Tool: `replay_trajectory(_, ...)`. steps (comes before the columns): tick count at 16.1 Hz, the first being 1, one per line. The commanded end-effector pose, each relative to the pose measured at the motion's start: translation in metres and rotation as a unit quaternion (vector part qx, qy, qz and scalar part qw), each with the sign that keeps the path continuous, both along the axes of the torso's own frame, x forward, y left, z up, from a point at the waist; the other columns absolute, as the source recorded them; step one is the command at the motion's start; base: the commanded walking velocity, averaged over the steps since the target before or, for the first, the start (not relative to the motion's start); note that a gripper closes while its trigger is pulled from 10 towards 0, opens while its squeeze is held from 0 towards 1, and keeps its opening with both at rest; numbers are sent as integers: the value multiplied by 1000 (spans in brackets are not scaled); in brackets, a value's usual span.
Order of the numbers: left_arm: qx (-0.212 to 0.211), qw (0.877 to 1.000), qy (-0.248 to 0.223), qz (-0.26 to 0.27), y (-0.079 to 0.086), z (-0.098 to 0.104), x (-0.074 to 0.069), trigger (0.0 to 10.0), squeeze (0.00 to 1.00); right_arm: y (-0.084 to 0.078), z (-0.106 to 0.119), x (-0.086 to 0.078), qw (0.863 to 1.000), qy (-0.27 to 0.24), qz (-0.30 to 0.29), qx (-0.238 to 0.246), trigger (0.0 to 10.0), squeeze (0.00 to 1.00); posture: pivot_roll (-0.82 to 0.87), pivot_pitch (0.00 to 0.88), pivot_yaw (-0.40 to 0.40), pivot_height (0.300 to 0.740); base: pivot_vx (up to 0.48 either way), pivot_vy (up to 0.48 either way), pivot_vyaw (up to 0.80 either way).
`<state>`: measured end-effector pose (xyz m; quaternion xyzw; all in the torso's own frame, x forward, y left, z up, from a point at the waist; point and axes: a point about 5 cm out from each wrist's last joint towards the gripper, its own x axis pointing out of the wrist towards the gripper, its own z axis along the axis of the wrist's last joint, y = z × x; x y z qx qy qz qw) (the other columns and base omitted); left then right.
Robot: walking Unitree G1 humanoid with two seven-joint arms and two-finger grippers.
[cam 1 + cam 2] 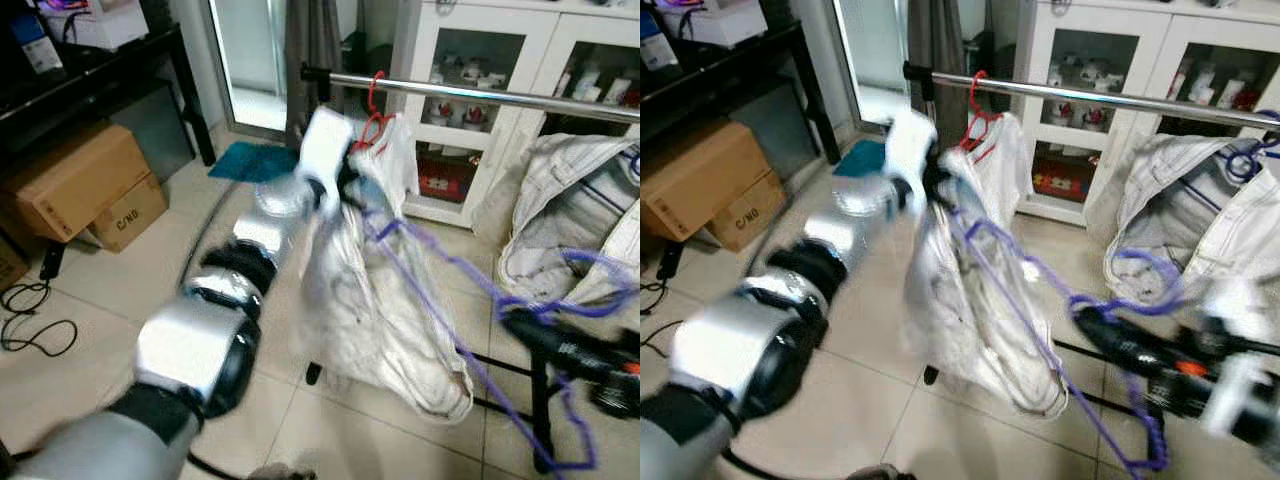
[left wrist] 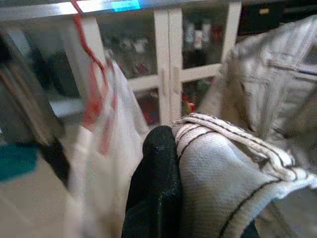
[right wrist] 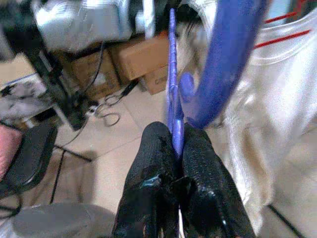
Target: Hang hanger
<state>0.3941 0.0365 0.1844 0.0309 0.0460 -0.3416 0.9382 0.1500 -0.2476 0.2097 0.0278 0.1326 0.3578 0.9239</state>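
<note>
Trouble first: your right gripper [image 3: 179, 148] has its two black fingers pressed together on the thin neck of the purple hanger [image 1: 480, 365], and that pinch is narrow, so any twist on the way up could let the hanger swivel or slip out. The hanger sits low in the right half of the head views, running from the white garment [image 1: 375, 310] at centre down toward the right gripper at the lower right edge. The rail [image 1: 480, 95] crosses the upper part of the frame, well above the hook, so you have a long lift ahead.

Your left gripper [image 2: 166, 178] is up at centre frame; one black finger lies against a thick hemmed fold of the garment, apparently pinching it, though its other finger is hidden, so I cannot tell for sure. If the two arms rise unevenly, the cloth could drag against the red hanger [image 1: 375, 105] already on the rail just above, tangling the hooks.

Both head views are blurred, so judge the hook's facing carefully before you commit.

Containers: a cabinet [image 1: 500, 70] behind the rail holds small bottles and jars behind glass doors; cardboard boxes [image 1: 80, 185] at left are closed, contents unseen.
</note>
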Motion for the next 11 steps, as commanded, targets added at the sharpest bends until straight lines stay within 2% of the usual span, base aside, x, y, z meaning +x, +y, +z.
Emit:
replay_trajectory(1, -26, 1000, -9, -6, -4, 8, 0, 0, 0, -4, 5, -3, 1000, -13, -18, 1, 0, 0, -87, 0, 113, 740, 0, 0, 0)
replay_trajectory(2, -46, 998, 14, -28, -14, -3, -7, 0, 0, -11, -3, -1, 996, -6, -85, -19, 0, 0, -93, 0, 120, 740, 0, 0, 0)
replay_trajectory(3, -54, 997, 16, -48, -20, -10, -13, 0, 0, -13, -12, 3, 991, 1, -133, -34, 0, 0, -98, 0, 125, 740, 0, 0, 0)
replay_trajectory(4, -56, 995, 14, -85, -26, -24, -26, 1765, 0, -12, -32, 11, 974, 11, -221, -46, 0, 0, -105, 0, 133, 740, 0, 0, 0)
replay_trajectory(5, -26, 997, -2, -78, -23, -34, -32, 10000, 0, -4, -48, 16, 965, 22, -258, -50, 10000, 0, -107, 0, 133, 740, 0, 0, 0)
replay_trajectory(6, -7, 998, -18, -60, -14, -40, -33, 10000, 0, 4, -60, 19, 958, 31, -284, -22, 10000, 0, -104, 0, 129, 740, 0, 0, 0)
replay_trajectory(7, 15, 998, -52, -29, 5, -48, -39, 10000, 0, 20, -83, 25, 947, 48, -318, -6, 10000, 0, -81, 0, 115, 740, 0, 0, -800)
replay_trajectory(8, 39, 996, -80, -12, 24, -55, -45, 10000, 0, 34, -98, 30, 942, 56, -329, -19, 10000, 0, -65, 0, 100, 740, 0, 0, -800)
replay_trajectory(9, 52, 995, -87, -7, 31, -58, -48, 10000, 0, 38, -102, 33, 943, 58, -328, -27, 10000, 0, -65, 0, 100, 740, 0, 0, -800)
replay_trajectory(11, 44, 996, -82, 15, 55, -68, -60, 10000, 0, 38, -115, 43, 925, 63, -365, -88, 10000, 0, -38, 0, 81, 740, 0, 0, -800)
